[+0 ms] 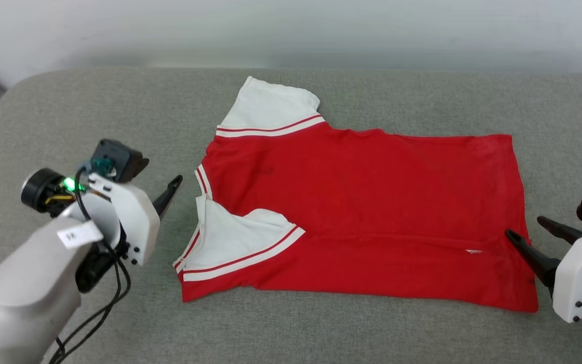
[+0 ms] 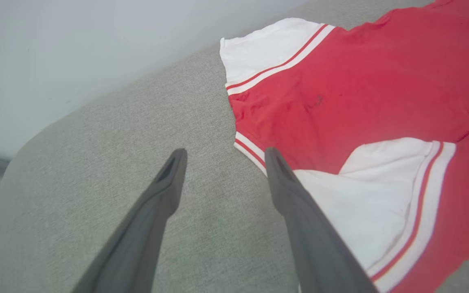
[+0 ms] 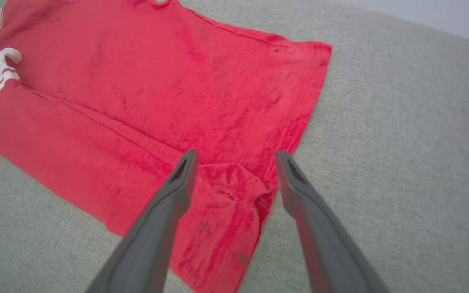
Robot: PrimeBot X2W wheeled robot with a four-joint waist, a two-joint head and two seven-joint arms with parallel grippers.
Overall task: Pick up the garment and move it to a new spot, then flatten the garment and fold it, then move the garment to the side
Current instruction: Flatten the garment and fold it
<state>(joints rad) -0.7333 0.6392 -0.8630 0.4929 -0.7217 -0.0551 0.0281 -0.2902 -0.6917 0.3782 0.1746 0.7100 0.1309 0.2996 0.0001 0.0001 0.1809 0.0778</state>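
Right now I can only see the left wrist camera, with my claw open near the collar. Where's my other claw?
Observer: The right claw is at the opposite end of the garment, by the near corner of the hem.
Operator: Is it holding the shirt?
Observer: No. Its own wrist camera shows both fingers spread wide with nothing pinched. In that view the hem edge runs between them.
Operator: Is the shirt flat down there?
Observer: Mostly. It lies spread on the grey cushion, but that hem corner has a small wrinkled fold.
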